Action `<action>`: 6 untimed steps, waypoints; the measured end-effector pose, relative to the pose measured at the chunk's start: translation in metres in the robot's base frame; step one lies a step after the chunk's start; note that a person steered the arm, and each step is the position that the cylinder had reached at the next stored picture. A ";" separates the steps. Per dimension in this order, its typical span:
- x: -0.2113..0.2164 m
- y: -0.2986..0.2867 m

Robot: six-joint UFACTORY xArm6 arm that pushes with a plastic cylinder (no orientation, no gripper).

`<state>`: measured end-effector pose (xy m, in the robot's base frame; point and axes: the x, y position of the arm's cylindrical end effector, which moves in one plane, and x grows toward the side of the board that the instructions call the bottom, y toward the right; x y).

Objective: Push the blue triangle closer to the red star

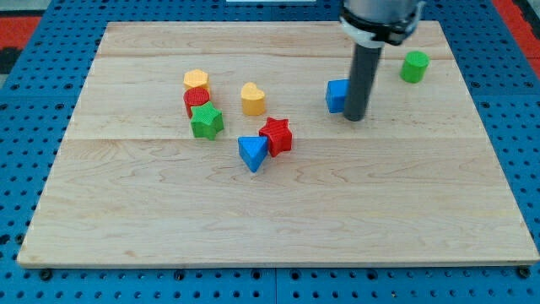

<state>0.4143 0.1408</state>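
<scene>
We find the blue triangle (251, 153) touching the red star (277, 136), at its 8 o'clock. Our tip (355, 117) stands well apart at 2 o'clock; no hand fitted. Task appears complete; withdrawal remains.

A: Obstructions near my tip (355, 117)?

B: The blue cube (337, 95) touches its left side. The green cylinder (413, 66) stands well apart, upper right.

A: Centre?

B: The blue triangle (251, 152) and red star (276, 136) touch; the yellow heart (252, 99) is just above. The board's (278, 228) lower half is open.
</scene>
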 end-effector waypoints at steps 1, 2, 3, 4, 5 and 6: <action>0.064 -0.008; 0.107 -0.086; 0.097 -0.138; 0.070 -0.192; 0.053 -0.254; 0.053 -0.232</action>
<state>0.4677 -0.0909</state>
